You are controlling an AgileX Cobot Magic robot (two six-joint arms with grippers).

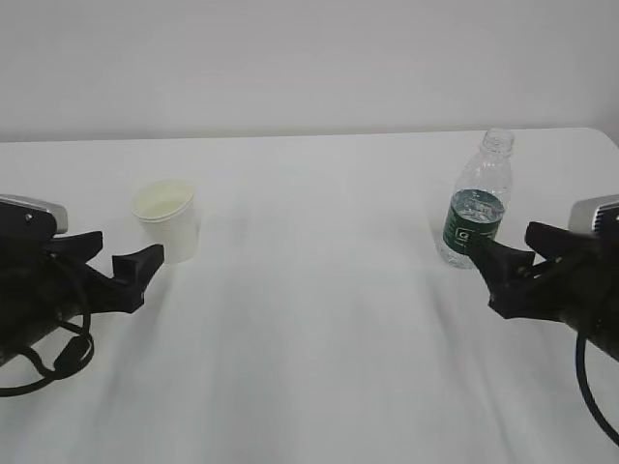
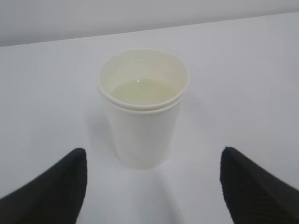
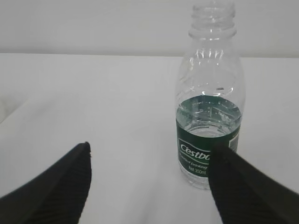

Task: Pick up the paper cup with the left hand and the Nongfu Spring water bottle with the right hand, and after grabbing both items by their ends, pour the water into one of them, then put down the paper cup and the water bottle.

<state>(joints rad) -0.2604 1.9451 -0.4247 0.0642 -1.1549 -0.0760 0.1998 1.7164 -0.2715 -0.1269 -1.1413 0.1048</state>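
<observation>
Here your left hand (image 1: 131, 266) sits low at the desk's (image 1: 319, 319) left edge, fingers (image 2: 51, 186) spread wide and empty, the paper cup (image 1: 169, 220) upright just beyond them. Your right hand (image 1: 508, 271) mirrors it, fingers equally wide, the water bottle (image 1: 476, 203) standing just ahead, part-filled. The white desk meets a pale wall (image 1: 309, 58).

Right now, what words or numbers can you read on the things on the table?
"Cestbo..." in white letters on the bottle's green label; the gripper finger hides the end of the word.
"Net 350ml" in small white print just under it.
The logo on the label in the outside view is too blurred to read.
The cup has no writing that shows.
</observation>
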